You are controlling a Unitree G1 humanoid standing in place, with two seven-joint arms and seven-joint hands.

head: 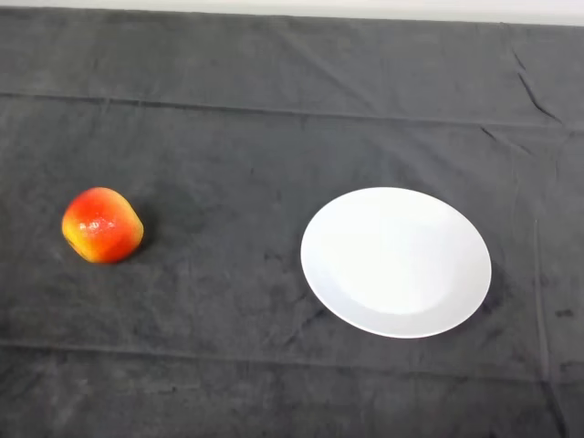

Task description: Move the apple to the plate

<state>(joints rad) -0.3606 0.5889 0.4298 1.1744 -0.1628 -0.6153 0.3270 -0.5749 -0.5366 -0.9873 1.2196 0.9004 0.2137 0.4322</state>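
A red and yellow apple (pixel 101 225) lies on the dark cloth at the left of the head view. A white round plate (pixel 396 261) sits on the cloth right of the middle, with nothing on it. The apple and the plate are well apart, with bare cloth between them.
The dark cloth (pixel 228 137) covers the whole table, with a few creases. A pale strip runs along the far edge at the top (pixel 365 7).
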